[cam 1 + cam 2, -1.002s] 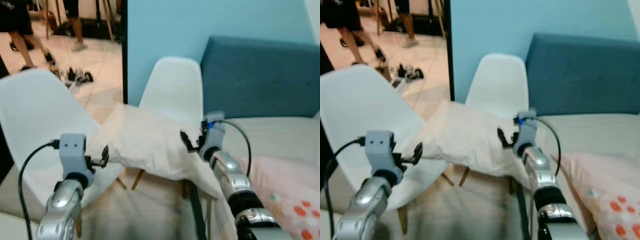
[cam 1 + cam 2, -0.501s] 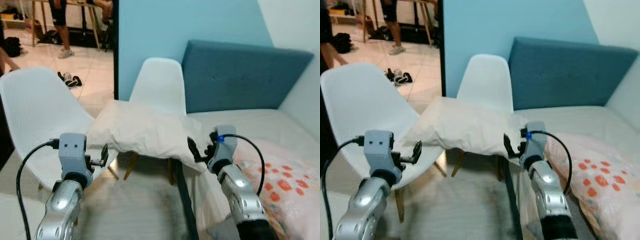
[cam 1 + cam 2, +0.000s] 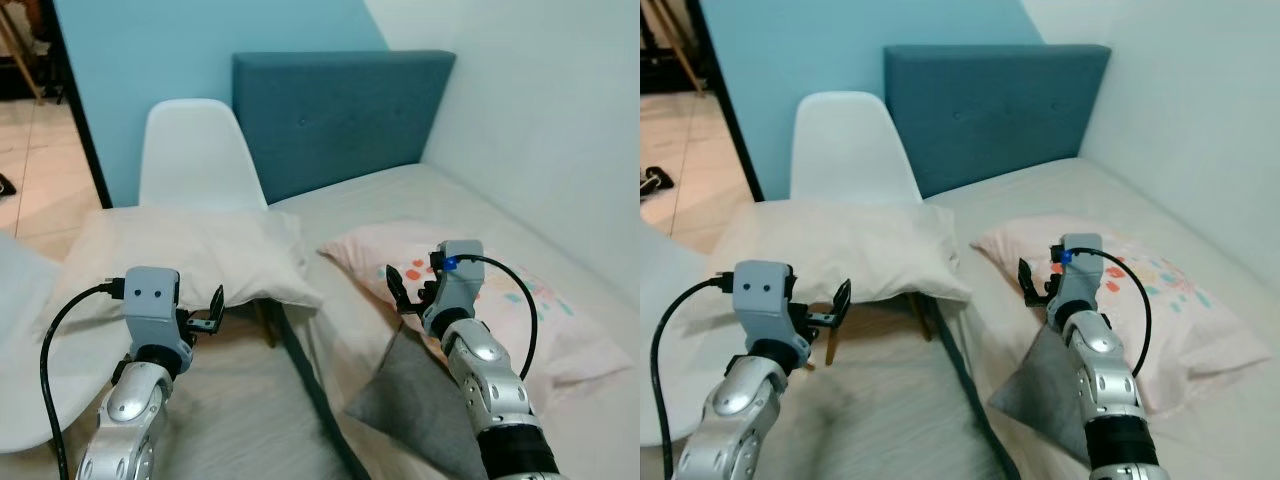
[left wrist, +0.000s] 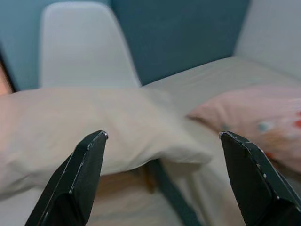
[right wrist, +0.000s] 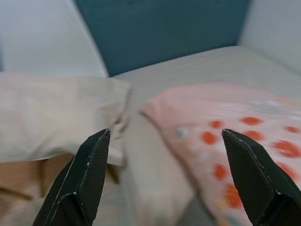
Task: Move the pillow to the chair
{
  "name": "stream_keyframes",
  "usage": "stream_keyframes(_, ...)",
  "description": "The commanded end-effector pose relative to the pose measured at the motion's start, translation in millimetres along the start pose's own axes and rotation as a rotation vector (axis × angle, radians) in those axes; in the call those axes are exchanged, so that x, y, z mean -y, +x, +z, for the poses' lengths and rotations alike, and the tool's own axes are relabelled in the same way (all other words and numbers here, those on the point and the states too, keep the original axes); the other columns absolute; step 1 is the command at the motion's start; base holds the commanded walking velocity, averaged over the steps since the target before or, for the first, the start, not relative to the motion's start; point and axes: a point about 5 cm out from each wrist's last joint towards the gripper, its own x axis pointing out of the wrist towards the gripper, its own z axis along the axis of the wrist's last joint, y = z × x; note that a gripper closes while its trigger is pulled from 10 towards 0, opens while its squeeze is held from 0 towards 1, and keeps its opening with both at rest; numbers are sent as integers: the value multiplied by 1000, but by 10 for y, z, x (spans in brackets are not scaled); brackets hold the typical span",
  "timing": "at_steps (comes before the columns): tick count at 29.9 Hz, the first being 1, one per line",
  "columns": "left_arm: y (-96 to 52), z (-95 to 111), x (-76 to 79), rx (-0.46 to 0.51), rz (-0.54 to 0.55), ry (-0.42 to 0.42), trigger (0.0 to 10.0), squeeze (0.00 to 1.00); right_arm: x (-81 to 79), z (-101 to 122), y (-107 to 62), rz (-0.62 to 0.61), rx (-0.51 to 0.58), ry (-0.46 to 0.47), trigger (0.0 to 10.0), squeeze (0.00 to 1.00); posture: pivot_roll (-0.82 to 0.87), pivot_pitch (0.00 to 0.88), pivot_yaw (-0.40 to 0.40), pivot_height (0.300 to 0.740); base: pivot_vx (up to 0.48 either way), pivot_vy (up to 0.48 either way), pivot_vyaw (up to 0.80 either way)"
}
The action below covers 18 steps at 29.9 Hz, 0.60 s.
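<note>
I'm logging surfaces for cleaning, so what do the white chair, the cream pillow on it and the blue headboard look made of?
White moulded chair: probably plastic, smooth and matte, one seamless shell. Cream rectangular pillow: woven fabric, soft and wrinkled, sagging over the seat edge. Dark blue headboard: upholstered cloth, matte, with button tufts.

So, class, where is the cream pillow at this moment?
In the head views the cream pillow lies on the white chair, left of the bed.

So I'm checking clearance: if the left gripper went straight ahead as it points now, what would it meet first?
Most likely the cream pillow lying on the white chair; the open left gripper points straight at it, though depth is unclear.
</note>
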Motion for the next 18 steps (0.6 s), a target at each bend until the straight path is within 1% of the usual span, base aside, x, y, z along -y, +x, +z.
stream_keyframes(1, -10, -35, 20, -7, -2, -16, 10000, 0, 4, 18, -6, -5, 3, 11, 10000, 0, -20, 0, -123, 740, 244, 0, -781)
stream_keyframes(5, -13, -37, 13, -1, 0, -17, 10000, 0, -1, 18, 7, -3, -7, -2, 10000, 0, -24, 0, -126, 740, 337, 0, -781)
stream_keyframes(10, -14, -37, 14, 2, 1, -18, 10000, 0, -27, 32, 12, 14, 1, 1, 10000, 0, -24, 0, -126, 740, 349, 0, 0)
stream_keyframes(12, -10, -37, 16, 3, 0, -17, 10000, 0, -37, 27, 12, 20, -8, -12, 10000, 0, -26, 0, -129, 740, 352, 0, 0)
stream_keyframes(14, -10, -37, 18, 3, 0, -16, 10000, 0, -38, 22, 10, 23, -12, -21, 10000, 0, -26, 0, -129, 740, 349, 0, -413)
stream_keyframes(17, -9, -36, 20, 4, 0, -15, 10000, 0, -41, 14, 8, 27, -21, -23, 10000, 0, -26, 0, -130, 740, 349, 0, -785)
stream_keyframes(18, -7, -34, 19, 5, 2, -13, 10000, 0, -38, 10, 7, 27, -25, -24, 10000, 0, -27, 0, -131, 740, 0, 0, -788)
